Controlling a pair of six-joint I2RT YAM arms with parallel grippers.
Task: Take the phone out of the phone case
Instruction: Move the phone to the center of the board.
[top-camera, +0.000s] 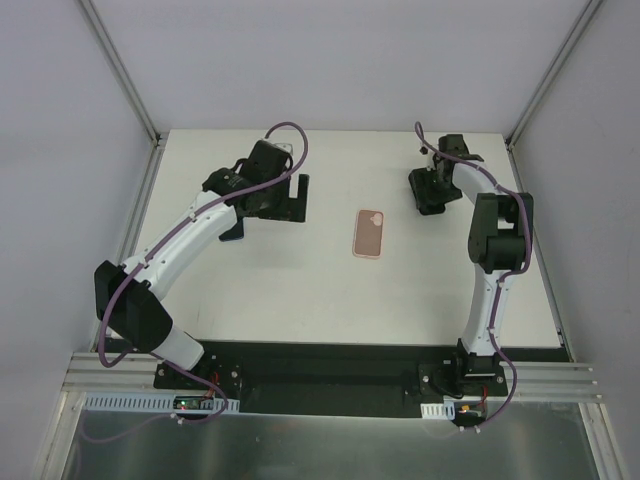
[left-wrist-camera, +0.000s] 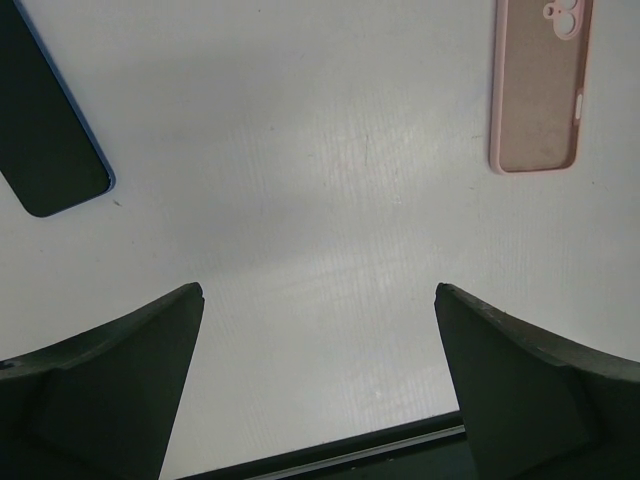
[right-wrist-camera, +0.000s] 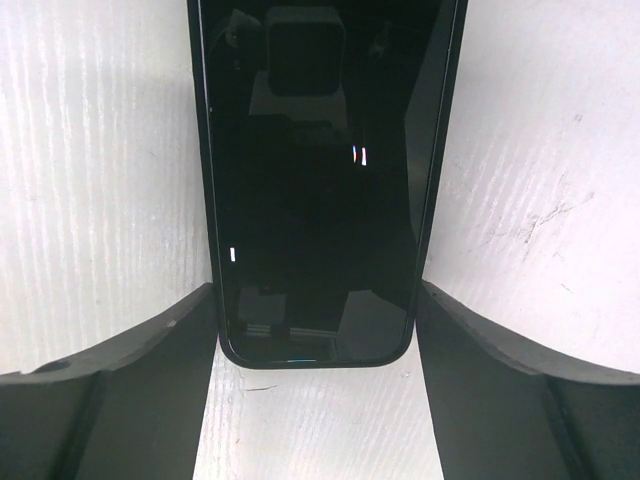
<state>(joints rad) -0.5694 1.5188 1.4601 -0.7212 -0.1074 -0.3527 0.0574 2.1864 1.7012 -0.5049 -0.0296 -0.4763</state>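
Bright, even overhead light casts soft shadows on the table; the phone mirrors small glints.

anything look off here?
Nothing is spilled or damaged. One oddity is that two dark slabs show. The phone lies flat between the fingers of the right gripper. The left wrist view shows another blue-edged dark slab lying apart from the empty phone case. It is probably a second device, but I cannot confirm that.

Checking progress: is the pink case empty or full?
Empty: the phone case shows its bare inside; the phone lies at the right gripper.
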